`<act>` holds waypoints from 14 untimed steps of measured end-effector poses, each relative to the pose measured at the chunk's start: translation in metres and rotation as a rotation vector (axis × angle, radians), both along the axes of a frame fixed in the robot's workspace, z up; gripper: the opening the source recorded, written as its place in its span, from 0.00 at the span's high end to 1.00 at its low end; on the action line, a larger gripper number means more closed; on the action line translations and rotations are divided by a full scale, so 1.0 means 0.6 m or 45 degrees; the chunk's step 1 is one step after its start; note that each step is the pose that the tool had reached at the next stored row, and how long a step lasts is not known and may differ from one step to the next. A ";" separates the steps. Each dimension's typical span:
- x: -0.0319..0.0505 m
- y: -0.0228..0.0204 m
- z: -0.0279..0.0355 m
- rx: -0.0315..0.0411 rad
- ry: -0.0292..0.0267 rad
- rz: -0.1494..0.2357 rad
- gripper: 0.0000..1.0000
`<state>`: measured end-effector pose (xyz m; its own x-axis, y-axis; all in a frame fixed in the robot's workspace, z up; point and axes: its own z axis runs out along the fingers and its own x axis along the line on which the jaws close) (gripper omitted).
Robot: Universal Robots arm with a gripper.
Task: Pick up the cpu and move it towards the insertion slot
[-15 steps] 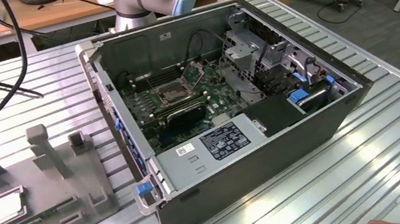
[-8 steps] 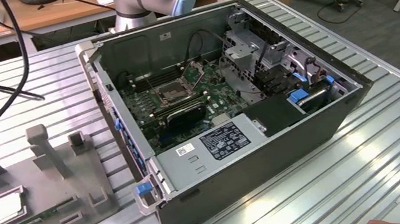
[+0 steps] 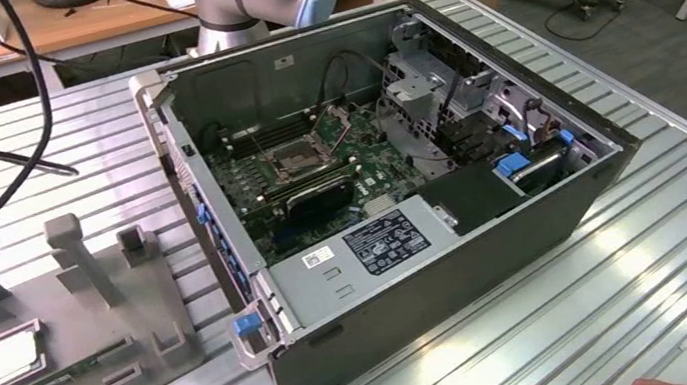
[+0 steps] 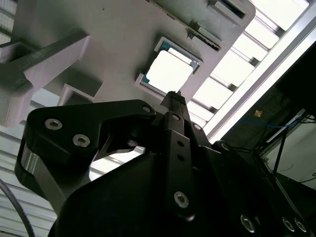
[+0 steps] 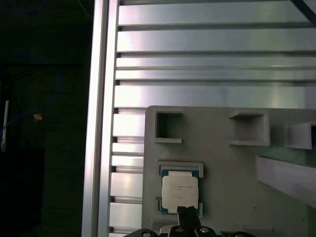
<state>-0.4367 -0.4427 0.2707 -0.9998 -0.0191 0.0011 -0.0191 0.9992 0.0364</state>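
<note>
While the cpu (image 5: 180,193) lies flat in its recessed nest on the grey fixture plate (image 5: 227,168), its silver lid shines, with a thin green rim around it. Low walls stand at its edges. The plate sits on the slatted metal table (image 3: 564,323), near the table's edge. Grey posts (image 3: 74,259) stand between the cpu and the open computer case (image 3: 459,247). The insertion slot (image 3: 300,159) lies on the green board inside the case, open above and well apart from the cpu. The gripper (image 5: 185,215) hangs just over the cpu's edge, holding nothing; how wide it stands I cannot tell.
</note>
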 end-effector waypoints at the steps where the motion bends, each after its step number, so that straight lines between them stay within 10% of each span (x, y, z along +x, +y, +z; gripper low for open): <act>1: 0.000 0.0000 0.000 0.0001 0.0000 0.000 0.89; 14: 0.000 -0.0032 -0.015 0.0002 -0.0002 0.000 0.89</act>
<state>-0.4368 -0.4446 0.2618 -0.9998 -0.0191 0.0009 -0.0191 0.9992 0.0365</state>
